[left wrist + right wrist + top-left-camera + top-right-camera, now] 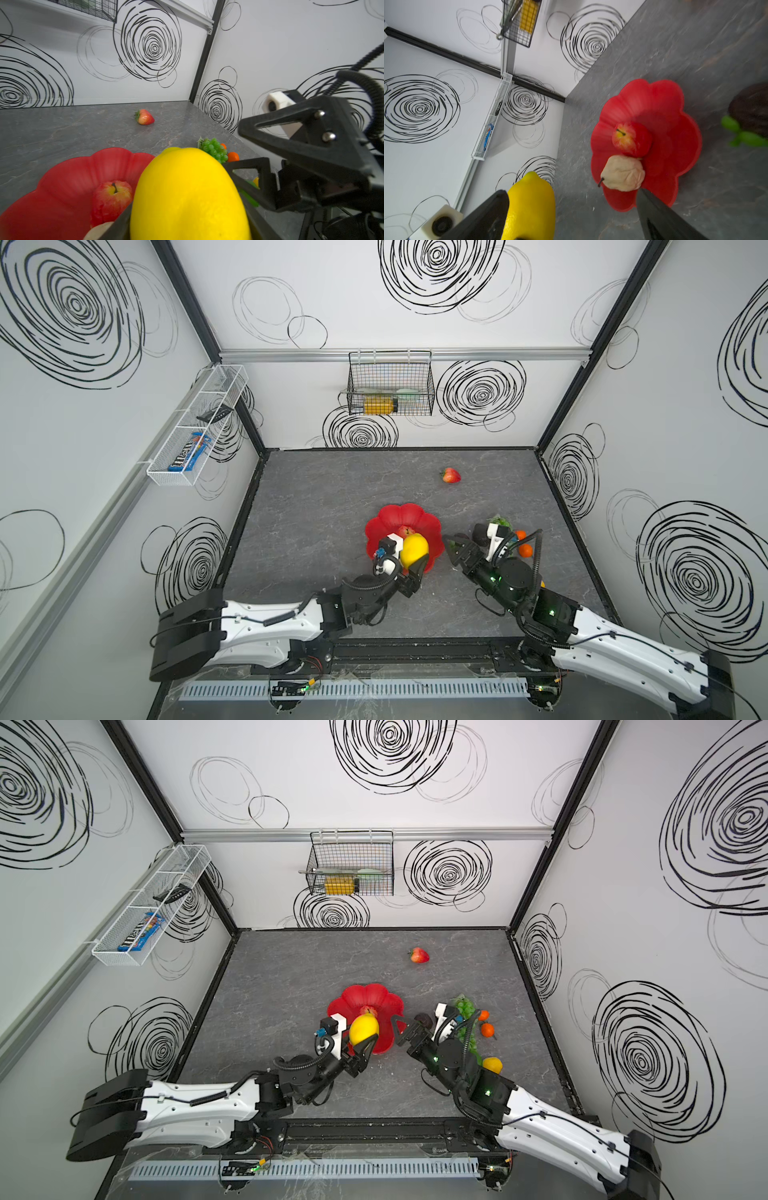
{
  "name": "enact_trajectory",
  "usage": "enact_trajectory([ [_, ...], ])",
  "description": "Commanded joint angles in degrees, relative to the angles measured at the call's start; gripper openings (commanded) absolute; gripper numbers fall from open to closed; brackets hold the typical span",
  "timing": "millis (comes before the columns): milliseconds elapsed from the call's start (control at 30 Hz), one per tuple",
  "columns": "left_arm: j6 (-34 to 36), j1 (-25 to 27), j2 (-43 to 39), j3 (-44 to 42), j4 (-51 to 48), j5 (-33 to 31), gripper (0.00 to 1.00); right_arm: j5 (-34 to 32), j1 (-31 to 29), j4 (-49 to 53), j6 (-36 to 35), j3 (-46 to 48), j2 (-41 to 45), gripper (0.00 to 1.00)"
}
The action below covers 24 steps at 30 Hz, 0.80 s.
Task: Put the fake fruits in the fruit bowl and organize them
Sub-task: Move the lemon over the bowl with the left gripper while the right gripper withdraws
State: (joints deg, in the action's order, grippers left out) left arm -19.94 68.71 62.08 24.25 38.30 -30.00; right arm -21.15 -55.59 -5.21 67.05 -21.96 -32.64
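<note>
A grey worktop (332, 497) carries the fruit bowl (409, 514), a shallow glossy red dish with a scalloped flower rim, near its middle. The task looks less than half done: only a red apple (631, 138) and a beige pear (623, 173) lie inside, touching. The left gripper (407, 560) hovers over the bowl's near edge, fingers clamped on a yellow lemon (187, 197). The right gripper (449, 551) sits just beside the bowl, fingers apart and empty. Left out on the worktop are a second lemon (492, 1065), green grapes (214, 148), a dark fruit (749, 112), a strawberry (451, 475) at the back and two tiny oranges (525, 549).
</note>
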Motion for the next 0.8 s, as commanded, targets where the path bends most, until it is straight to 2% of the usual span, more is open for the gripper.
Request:
enact_trajectory([
  [0, -2.5, -4.3, -5.9, 3.3, -20.0, 3.4, 0.61, 0.2, 6.9, 11.6, -11.2, -1.1, 4.8, 0.99],
  [133, -4.3, -14.4, -9.0, 7.1, -35.4, 13.4, 0.61, 2.9, 15.4, 17.8, -20.5, -1.0, 9.5, 0.98],
  [233, -4.3, -20.4, -7.8, 10.7, -44.4, 18.0, 0.61, 5.0, 19.6, 18.7, -25.8, 0.7, 11.6, 0.97],
  [333, -6.1, -25.1, -4.5, 13.7, -49.0, 22.3, 0.60, 8.5, 22.4, 16.7, -29.7, 3.6, 12.6, 0.97],
  [433, -5.9, -27.6, 0.1, 16.0, -50.4, 25.2, 0.60, 11.4, 23.7, 13.9, -32.3, 6.9, 12.6, 0.97],
  [767, -4.8, -29.8, 15.0, 23.4, -52.4, 26.6, 0.61, 15.5, 24.5, 7.6, -37.6, 13.8, 16.4, 0.97],
])
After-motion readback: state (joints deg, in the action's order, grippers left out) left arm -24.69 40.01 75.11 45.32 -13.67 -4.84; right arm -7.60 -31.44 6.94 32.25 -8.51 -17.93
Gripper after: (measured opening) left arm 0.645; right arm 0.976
